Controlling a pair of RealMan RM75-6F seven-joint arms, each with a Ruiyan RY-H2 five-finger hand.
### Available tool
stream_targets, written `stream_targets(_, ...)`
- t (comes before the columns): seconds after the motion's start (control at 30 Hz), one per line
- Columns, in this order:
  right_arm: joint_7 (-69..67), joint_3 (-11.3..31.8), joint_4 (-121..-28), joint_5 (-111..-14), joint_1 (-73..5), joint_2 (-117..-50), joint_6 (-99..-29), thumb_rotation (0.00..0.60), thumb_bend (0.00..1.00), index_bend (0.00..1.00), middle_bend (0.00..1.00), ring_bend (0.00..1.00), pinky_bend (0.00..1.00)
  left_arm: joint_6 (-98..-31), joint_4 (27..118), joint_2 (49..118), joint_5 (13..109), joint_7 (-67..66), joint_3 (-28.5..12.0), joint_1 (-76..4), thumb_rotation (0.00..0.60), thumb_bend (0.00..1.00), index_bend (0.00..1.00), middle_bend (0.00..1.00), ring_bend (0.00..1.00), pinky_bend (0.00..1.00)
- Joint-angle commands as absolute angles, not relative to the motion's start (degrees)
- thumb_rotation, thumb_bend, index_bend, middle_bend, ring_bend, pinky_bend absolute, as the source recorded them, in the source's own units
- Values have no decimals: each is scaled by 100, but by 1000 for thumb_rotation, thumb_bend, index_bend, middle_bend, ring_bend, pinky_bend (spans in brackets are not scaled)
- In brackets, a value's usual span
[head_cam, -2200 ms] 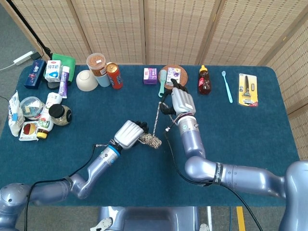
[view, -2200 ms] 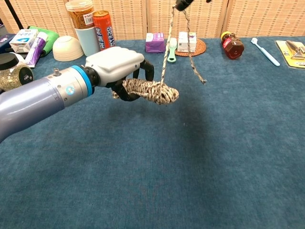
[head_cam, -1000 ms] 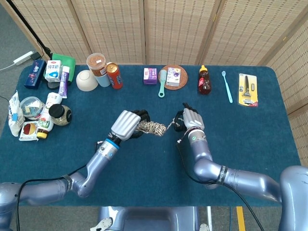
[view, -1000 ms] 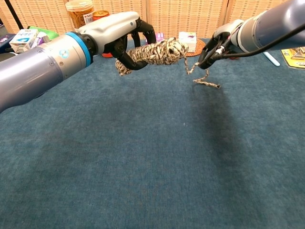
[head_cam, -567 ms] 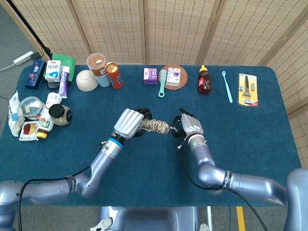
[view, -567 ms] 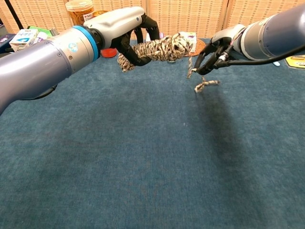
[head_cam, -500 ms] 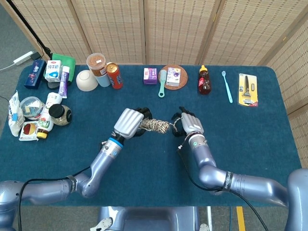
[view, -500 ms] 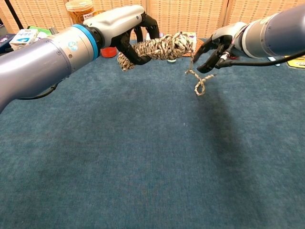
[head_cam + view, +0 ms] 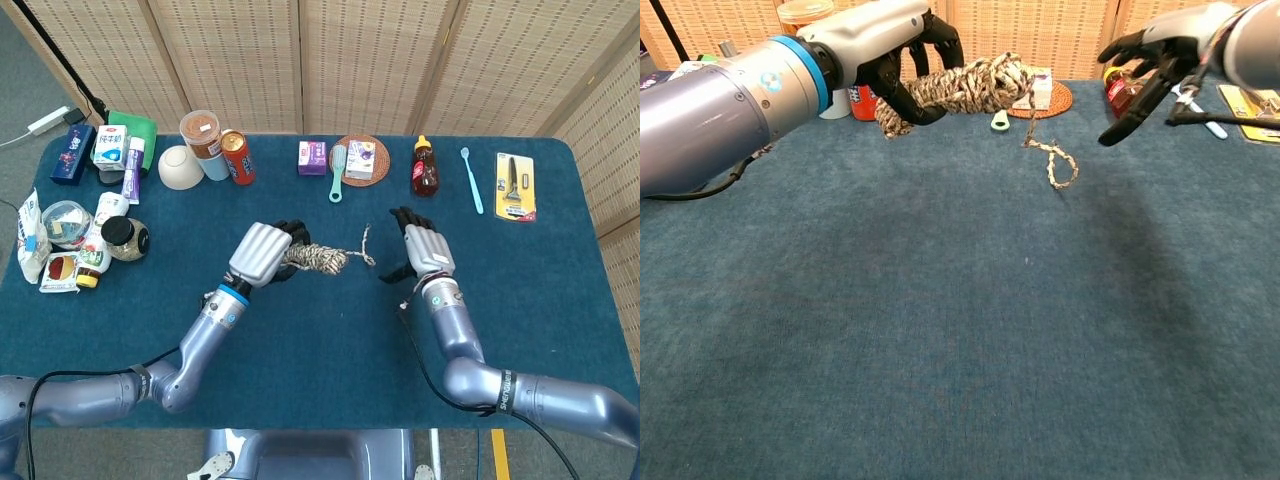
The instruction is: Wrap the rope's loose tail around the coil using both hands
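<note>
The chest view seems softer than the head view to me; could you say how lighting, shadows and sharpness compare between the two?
Head view: even overhead light, no glare, sharp across the table; the coil reads clearly. Chest view: the left hand and coil are sharp, the right hand is slightly smeared at the frame edge, and a faint soft shadow lies on the cloth below the tail.

Even, bright indoor light in both views I work from.

From overhead I see the blue table (image 9: 300, 340) evenly lit and sharp, with only faint shadows and no glare. In my chest view the cloth shows soft dark patches under the raised arms, the near left arm (image 9: 710, 95) carries a pale sheen, and focus softens slightly toward the far edge.
</note>
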State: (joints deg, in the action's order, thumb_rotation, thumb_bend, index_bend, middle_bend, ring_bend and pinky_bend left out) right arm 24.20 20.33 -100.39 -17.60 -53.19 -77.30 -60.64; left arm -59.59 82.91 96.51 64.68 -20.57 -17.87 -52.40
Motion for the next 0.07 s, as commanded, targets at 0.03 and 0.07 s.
stream_targets(0.03, 1978, 2083, -10208, -2203, -4980, -7402, -6054, 600, 0, 0, 0, 0, 0, -5982, 8370, 9565, 6478, -2060, -1762, -5204, 600, 450, 555, 355, 419, 614)
stream_targets(0.07, 1848, 2106, -10241, -2314, -4891, -7316, -6042, 600, 0, 0, 0, 0, 0, -5994, 8397, 9536, 6485, -2068, -1753, -5194, 600, 450, 555, 355, 419, 614)
